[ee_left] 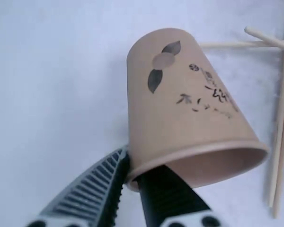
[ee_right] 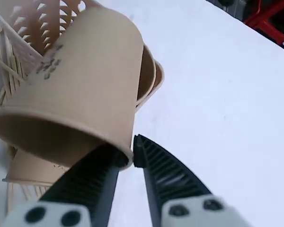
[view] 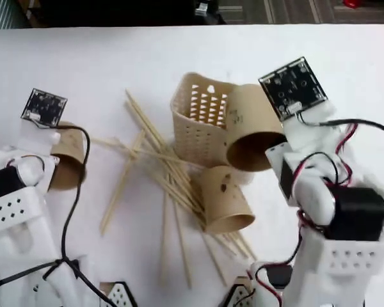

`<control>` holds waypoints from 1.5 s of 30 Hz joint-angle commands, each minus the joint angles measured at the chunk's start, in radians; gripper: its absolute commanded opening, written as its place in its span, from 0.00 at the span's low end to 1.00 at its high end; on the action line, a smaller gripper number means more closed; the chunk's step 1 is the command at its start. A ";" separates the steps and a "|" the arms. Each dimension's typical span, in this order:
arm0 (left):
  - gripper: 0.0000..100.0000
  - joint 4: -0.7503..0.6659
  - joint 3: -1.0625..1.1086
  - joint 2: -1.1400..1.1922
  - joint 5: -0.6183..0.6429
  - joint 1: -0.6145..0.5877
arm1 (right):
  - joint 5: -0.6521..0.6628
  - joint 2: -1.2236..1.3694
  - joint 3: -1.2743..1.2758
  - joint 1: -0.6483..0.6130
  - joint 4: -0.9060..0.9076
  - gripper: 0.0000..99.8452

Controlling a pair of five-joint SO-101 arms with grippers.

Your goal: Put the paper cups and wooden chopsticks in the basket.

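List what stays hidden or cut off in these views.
- High view: left cup partly covered by the left wrist camera.
- High view: basket floor hidden by its own wall and the right cup.
- High view: chopsticks overlap and the lying cup covers some; no count possible.
- Left wrist view: chopsticks cut off by the edge.

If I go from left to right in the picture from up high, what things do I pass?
A brown paper cup on the left, tan holey plastic basket, brown paper cup against the basket.
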 commanded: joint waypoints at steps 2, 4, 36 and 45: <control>0.02 -0.002 -0.008 -0.007 0.009 0.015 | -0.006 -0.013 -0.002 -0.013 -0.033 0.04; 0.02 0.000 -0.008 -0.007 0.009 0.015 | -0.006 -0.013 0.003 -0.013 -0.067 0.08; 0.02 -0.038 0.043 -0.007 0.009 0.015 | -0.206 0.153 -0.072 -0.008 -0.099 0.02; 0.02 -0.037 0.043 -0.007 0.011 0.015 | -0.253 0.163 -0.084 -0.016 -0.219 0.16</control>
